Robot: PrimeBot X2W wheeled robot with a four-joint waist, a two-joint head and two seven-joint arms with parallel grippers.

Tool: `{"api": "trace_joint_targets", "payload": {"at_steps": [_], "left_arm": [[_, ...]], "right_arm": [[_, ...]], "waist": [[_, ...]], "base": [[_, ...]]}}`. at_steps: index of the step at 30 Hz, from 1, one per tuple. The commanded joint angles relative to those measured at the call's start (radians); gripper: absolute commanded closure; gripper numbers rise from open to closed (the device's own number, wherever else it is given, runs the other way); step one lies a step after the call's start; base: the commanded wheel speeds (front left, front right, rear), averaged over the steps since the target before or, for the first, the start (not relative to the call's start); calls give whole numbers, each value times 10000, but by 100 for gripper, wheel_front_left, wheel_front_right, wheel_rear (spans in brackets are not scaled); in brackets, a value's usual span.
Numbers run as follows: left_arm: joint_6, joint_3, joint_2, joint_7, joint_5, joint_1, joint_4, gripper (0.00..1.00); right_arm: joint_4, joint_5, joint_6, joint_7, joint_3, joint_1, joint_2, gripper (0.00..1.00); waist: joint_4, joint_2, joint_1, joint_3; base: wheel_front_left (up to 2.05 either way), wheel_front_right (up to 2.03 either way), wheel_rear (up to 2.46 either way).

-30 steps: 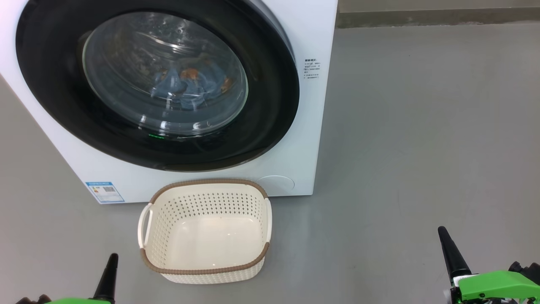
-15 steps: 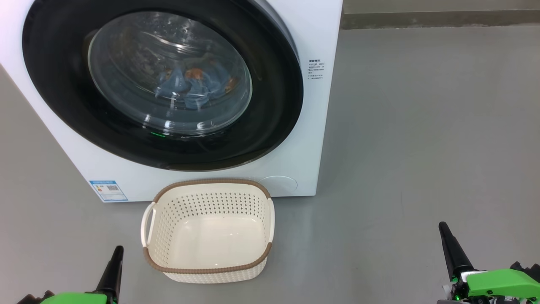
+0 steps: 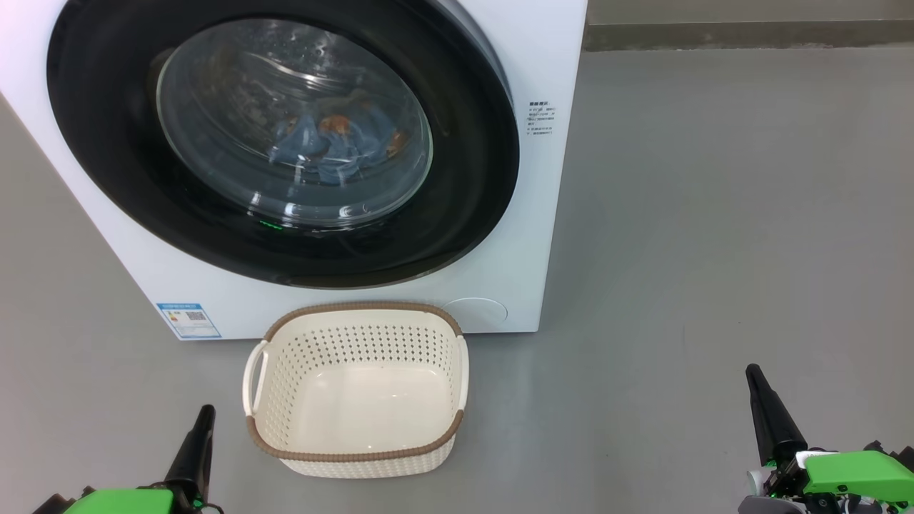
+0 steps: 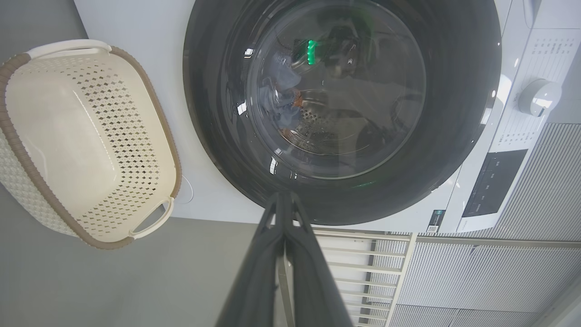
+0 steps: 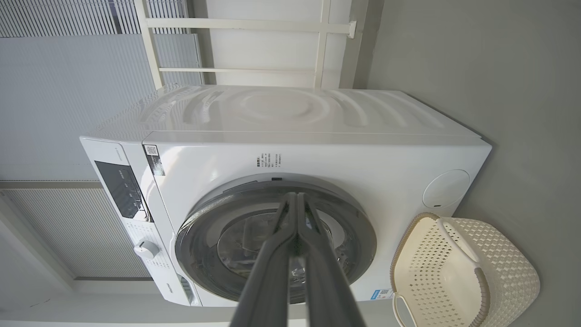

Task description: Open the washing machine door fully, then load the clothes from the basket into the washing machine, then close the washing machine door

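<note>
The white washing machine (image 3: 535, 214) stands ahead with its round black-rimmed door (image 3: 464, 178) closed flat against the front. Through the glass I see the light-blue clothes (image 3: 328, 146) lying in the drum; they also show in the left wrist view as clothes (image 4: 281, 104). The cream basket (image 3: 357, 453) sits on the floor before the machine, empty. My left gripper (image 3: 203, 417) is shut at the lower left, beside the basket. My right gripper (image 3: 753, 375) is shut at the lower right, well away from the basket and machine. Both hold nothing.
Grey floor (image 3: 714, 214) stretches to the right of the machine. A blue label sticker (image 3: 188, 320) sits low on the front. The control panel and a white knob (image 4: 539, 95) lie at the machine's top. A white rail frame (image 5: 254, 45) and ribbed wall stand behind it.
The whole head view has shifted a little, so the camera has moved. Both grippers have risen slightly in the picture. The door, the clothes and the basket stand as before.
</note>
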Motion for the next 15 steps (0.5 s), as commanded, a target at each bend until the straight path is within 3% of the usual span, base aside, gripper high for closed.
{"api": "trace_joint_targets", "payload": {"at_steps": [1,15], "left_arm": [[-17,361,126,71,-79,-483,-306,100],[-19,361,126,71,-79,-483,-304,100]], "right_arm": [[-308,131,-9,89,210,-437,-26,100],[-308,131,-9,89,210,-437,-26,100]], "waist": [[0,0,0,0],[0,0,0,0]], "base": [[0,0,0],[0,0,0]]}}
